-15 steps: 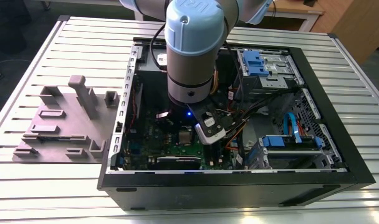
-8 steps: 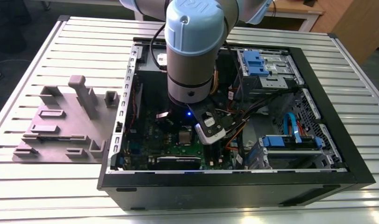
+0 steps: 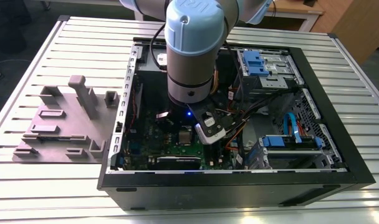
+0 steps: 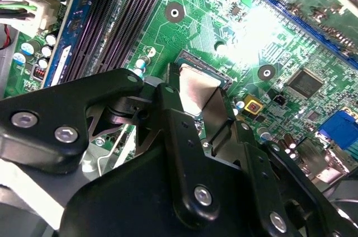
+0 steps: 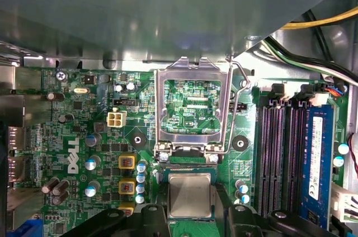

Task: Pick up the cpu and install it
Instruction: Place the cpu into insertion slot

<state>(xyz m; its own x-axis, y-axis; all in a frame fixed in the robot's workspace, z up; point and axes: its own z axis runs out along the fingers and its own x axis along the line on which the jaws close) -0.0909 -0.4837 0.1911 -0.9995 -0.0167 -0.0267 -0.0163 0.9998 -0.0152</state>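
Both wrist views show claw [image 4: 196, 96] gripping cpu [image 5: 190, 195]; first wrist view adds the open socket frame [image 5: 193, 66]

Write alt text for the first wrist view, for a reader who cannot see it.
The black claw grips the silvery square cpu by two opposite edges, just over the open socket of a green motherboard. The socket's metal frame stands flipped open beside it, and dark memory slots run along one side.
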